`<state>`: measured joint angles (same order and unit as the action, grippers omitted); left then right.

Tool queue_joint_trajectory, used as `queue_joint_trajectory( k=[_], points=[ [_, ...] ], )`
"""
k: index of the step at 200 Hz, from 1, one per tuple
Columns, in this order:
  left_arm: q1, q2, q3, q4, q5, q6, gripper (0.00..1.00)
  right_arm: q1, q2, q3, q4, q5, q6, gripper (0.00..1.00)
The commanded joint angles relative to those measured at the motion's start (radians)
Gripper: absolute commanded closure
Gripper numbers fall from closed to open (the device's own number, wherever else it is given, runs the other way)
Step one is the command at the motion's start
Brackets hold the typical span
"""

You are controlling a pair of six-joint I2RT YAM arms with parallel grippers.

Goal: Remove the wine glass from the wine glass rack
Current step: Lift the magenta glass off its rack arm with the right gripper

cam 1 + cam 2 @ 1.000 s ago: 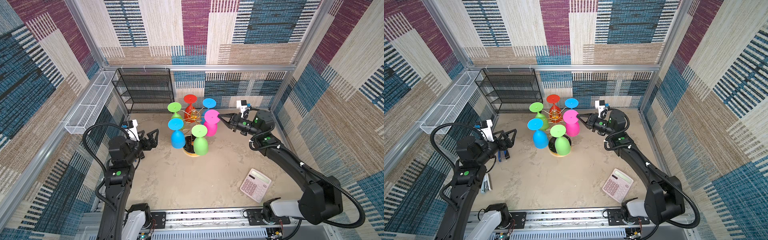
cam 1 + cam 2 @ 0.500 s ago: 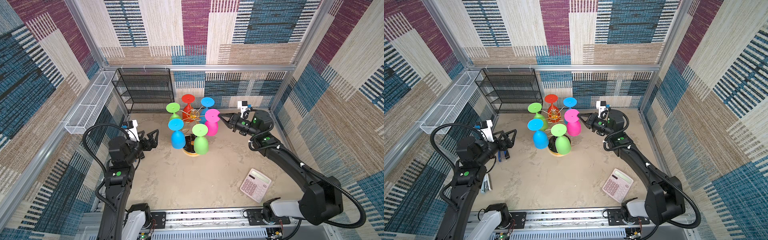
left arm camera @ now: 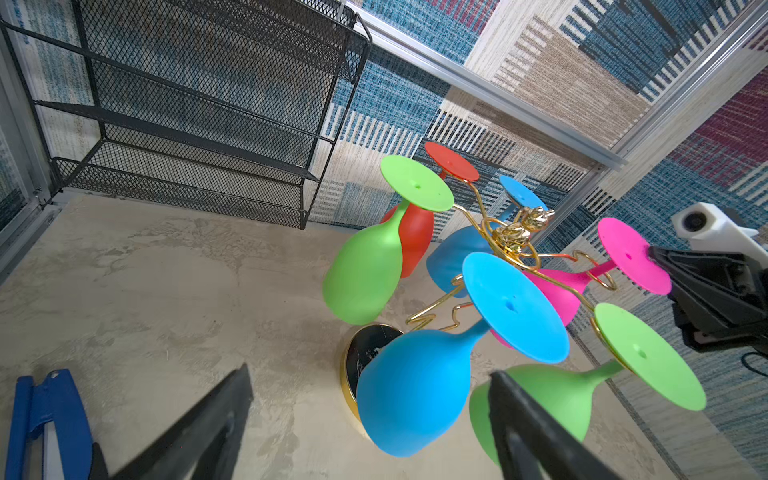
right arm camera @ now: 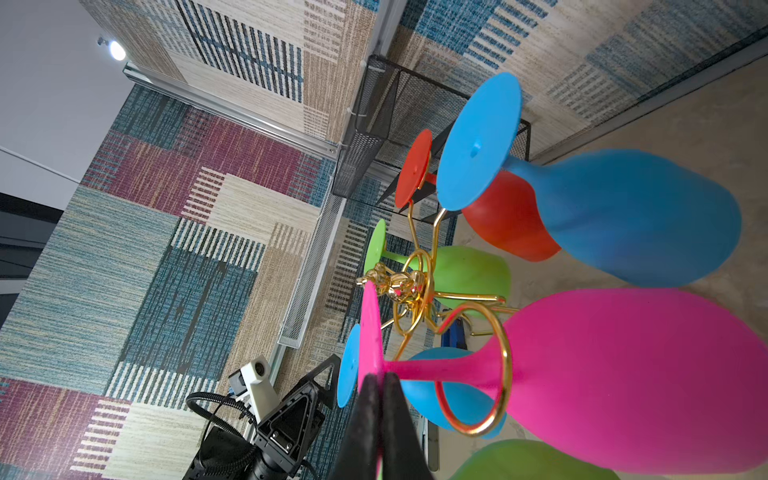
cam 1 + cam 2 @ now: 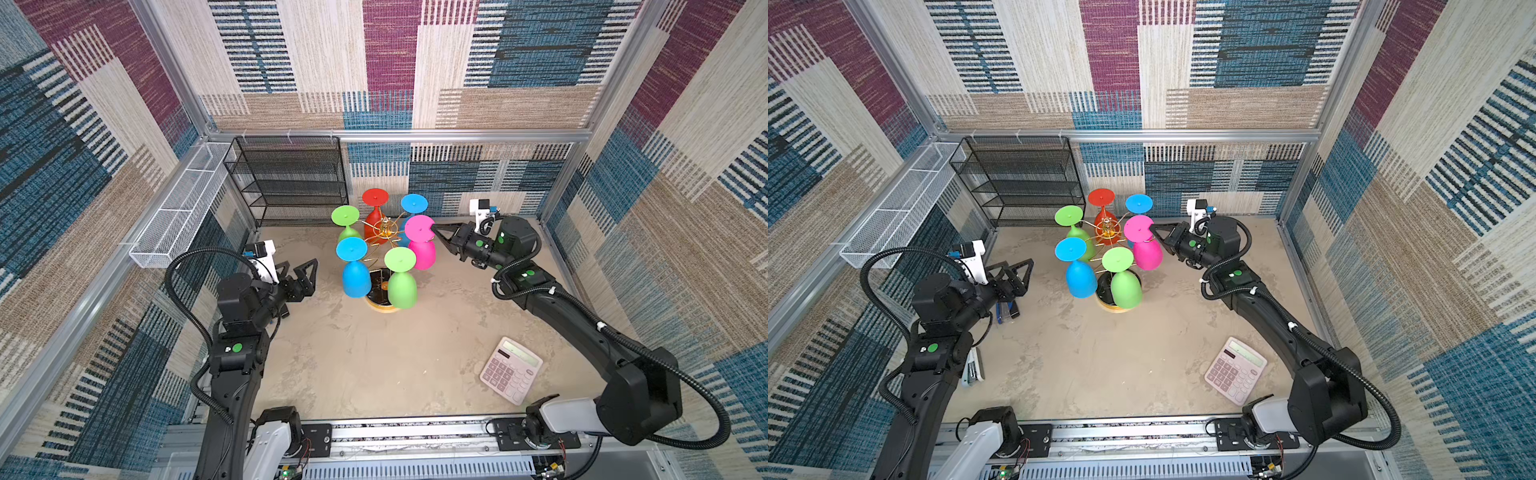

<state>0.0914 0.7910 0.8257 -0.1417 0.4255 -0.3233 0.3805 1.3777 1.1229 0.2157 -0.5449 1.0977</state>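
Fingers [image 4: 368,419] of the right gripper [image 4: 379,380] are pressed shut on the thin edge of the pink wine glass [image 4: 623,374] foot, the disc nipped between their tips. That glass hangs bowl-down and tilted from the wine glass rack [image 5: 384,229], its stem threaded through a gold wire loop [image 4: 494,399], on the rack's side nearest the right edge of the table [image 5: 374,374]. The rack stands toward the middle of the table's far edge and carries five other coloured glasses [image 5: 356,278]. The left gripper [image 5: 300,266] hovers well apart near the left edge, jaws wide and empty. Matte and opaque, the pink glass looks like light plastic or silicone, unlikely to shatter but perhaps bendy. A pinch on the foot's rim may therefore flex or slip. The stem just under the foot seems the firmer hold for sliding it outward through the loop's gap.
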Motion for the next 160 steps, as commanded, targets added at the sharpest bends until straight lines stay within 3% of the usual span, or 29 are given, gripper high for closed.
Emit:
queue_joint_trajectory(
  k=[1,160],
  points=[
    [0.002,-0.002,-0.002,0.016,0.021,-0.015,0.09,0.010,0.008,0.017,0.012,0.024,-0.019,1.00],
    [0.002,-0.008,-0.006,0.016,0.022,-0.019,0.09,0.069,0.061,0.090,-0.058,0.127,-0.096,1.00]
  ],
)
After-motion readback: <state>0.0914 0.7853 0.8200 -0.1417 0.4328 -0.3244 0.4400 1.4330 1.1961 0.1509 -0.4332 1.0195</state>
